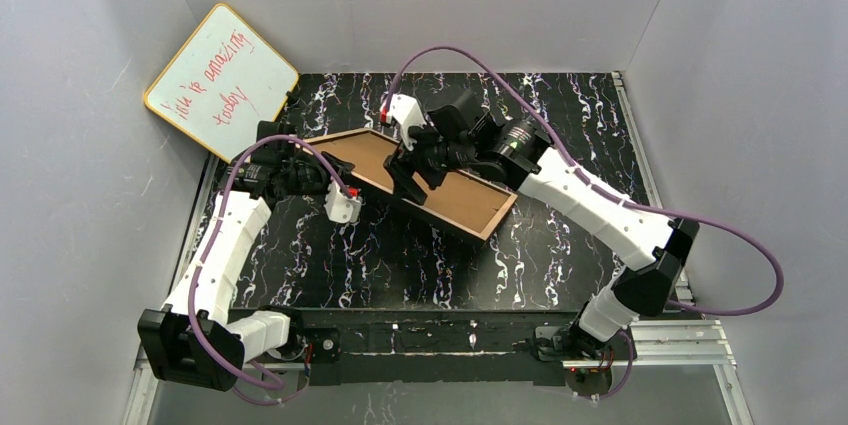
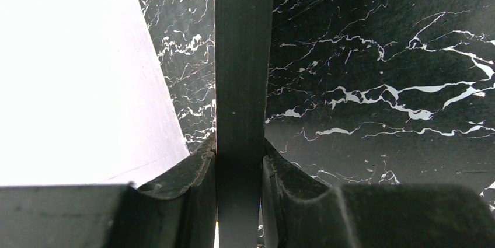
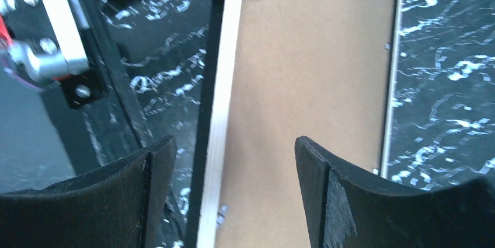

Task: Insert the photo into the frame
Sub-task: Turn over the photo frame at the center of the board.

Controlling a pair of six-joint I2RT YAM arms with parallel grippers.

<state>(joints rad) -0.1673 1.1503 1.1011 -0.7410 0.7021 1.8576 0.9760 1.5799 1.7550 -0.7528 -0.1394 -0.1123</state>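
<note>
1. Two arms on the black marbled table [image 1: 560,125], both at the frame [image 3: 225,84] mid-table.
2. Far left: whiteboard [image 1: 222,80] with red writing leans on the wall, apart from the frame.
3. Left gripper [image 2: 239,152] is at the frame's left end. Its wrist view shows both fingers [image 2: 192,178] clenched on a black bar of the frame, which runs straight away from the camera with table surface on either side.
4. Frame sits back side up: light wood rail around a brown backing panel [image 1: 470,200] that fills the opening. Its long axis runs from upper left to lower right in the top view. It is tipped, not flat.
5. Right gripper [image 3: 233,143] is over the frame's middle, released, jaws spread wide, nothing between them. Its wrist view shows the wood rail and the panel in the gap. Can't tell whether the tips touch the panel.
</note>
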